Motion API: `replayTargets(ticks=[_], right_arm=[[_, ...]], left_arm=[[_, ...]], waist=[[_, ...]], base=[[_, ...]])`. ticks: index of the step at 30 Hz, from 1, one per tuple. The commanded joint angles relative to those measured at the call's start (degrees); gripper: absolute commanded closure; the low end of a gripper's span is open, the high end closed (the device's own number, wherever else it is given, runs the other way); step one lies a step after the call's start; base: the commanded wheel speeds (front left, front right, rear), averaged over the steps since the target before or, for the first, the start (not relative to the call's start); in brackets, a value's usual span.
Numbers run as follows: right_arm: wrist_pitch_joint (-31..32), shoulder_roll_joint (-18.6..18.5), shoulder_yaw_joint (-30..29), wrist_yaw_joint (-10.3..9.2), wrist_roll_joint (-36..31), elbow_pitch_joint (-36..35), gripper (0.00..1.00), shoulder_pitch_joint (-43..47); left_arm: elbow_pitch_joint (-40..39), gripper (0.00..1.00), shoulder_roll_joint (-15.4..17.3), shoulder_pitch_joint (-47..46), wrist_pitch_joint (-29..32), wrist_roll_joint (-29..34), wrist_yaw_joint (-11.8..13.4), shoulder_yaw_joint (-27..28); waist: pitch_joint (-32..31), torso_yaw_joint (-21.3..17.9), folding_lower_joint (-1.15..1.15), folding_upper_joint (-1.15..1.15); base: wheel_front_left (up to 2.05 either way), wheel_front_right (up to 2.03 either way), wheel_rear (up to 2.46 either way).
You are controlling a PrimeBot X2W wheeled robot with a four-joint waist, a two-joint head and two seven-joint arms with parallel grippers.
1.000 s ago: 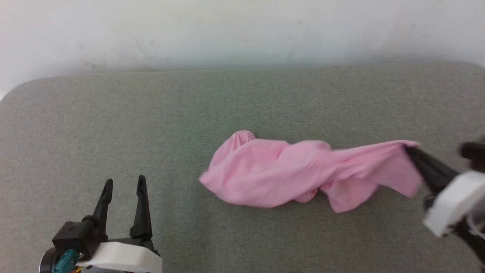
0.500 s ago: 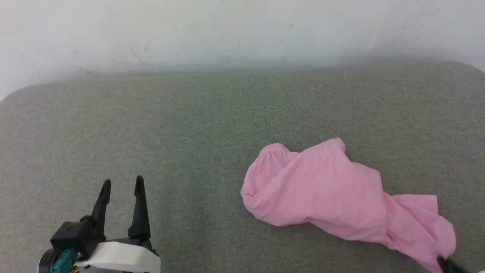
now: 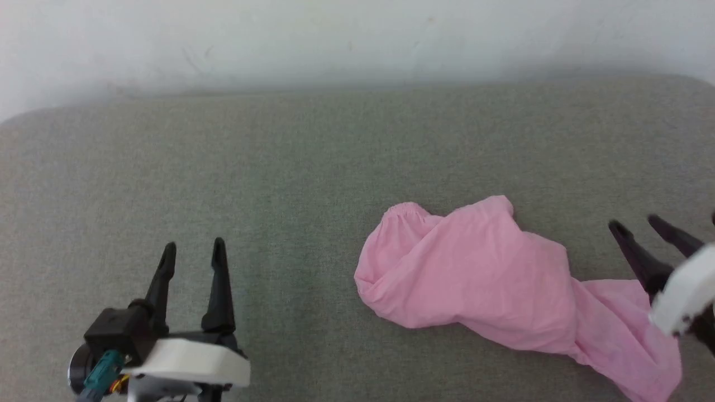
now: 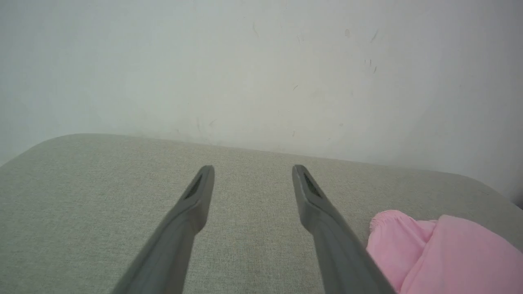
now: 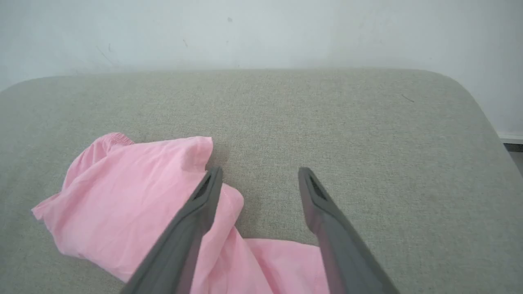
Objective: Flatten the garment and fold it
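The garment (image 3: 486, 279), light pink and crumpled, lies bunched on the grey-green padded surface (image 3: 279, 167) right of centre, one twisted end trailing to the lower right corner. Its gathered waistband (image 3: 403, 211) shows at the upper left of the heap. My right gripper (image 3: 634, 223) hovers open just right of the heap, above the trailing end, with nothing between its fingers; in the right wrist view the garment (image 5: 130, 196) lies under and left of the right gripper (image 5: 260, 173). My left gripper (image 3: 192, 248) stands open at the lower left, well apart from the garment (image 4: 441, 249).
A pale wall (image 3: 357, 39) rises behind the padded surface. The surface's rounded right corner (image 5: 461, 87) and its edge lie close to my right arm. Bare surface stretches left of the heap and behind it.
My right gripper has dragged the garment rightward and toward the front, opened and let go of its end, then risen back into view. The camera has shifted slightly. My left gripper stays open.
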Motion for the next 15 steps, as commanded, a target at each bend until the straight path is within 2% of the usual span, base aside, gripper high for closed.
replayTargets(ticks=[1, 8, 15], right_arm=[[0.2, -0.3, 0.6, -0.05, 0.7, 0.7, 0.00, -1.6], [4.8, -7.3, 14.6, -0.05, 7.3, 10.9, 0.00, -17.5], [11.5, -11.6, 27.3, -0.05, 13.3, 17.5, 0.00, -27.9]], left_arm=[[-0.1, 0.00, -0.1, -1.1, -0.4, 0.4, -0.3, -0.2], [0.3, 0.00, -1.6, -4.9, -2.4, 1.2, -1.1, -2.4], [1.8, 0.00, -3.4, -7.4, -4.7, 1.4, -1.8, -4.4]], waist=[[2.1, 1.6, 0.00, 0.00], [7.3, 5.7, 0.00, 0.00], [11.0, 8.8, 0.00, 0.00]], base=[[0.00, 0.00, 0.00], [0.00, 0.00, 0.00], [0.00, 0.00, 0.00]])
